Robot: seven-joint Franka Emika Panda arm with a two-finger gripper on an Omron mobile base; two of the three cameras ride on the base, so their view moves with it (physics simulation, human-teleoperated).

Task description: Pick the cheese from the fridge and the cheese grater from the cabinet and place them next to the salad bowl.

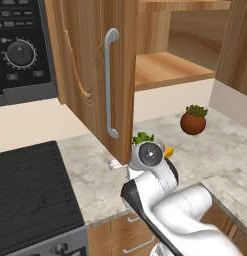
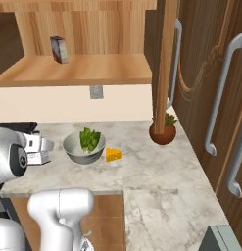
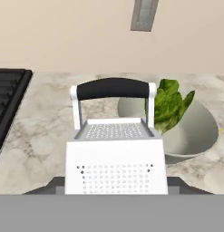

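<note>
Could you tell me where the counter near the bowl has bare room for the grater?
Bare marble lies left of the bowl, toward the stove, and along the front edge. The bowl's right is crowded: the cheese touches it. The grater sits in the gripper.

Matt white perforated cheese grater (image 3: 116, 163), black satin handle. Smooth dull grey metallic salad bowl (image 2: 73, 145), leafy greens inside. Waxy yellow-orange cheese (image 2: 113, 155). Grained brown wood cabinet (image 1: 95, 65), carved door, brushed silver bar handle (image 1: 110, 82). Veined marble-look countertop (image 2: 157, 166), low sheen. Terracotta pot (image 1: 192, 123), matt. Black matt stovetop (image 1: 30, 192).
</note>
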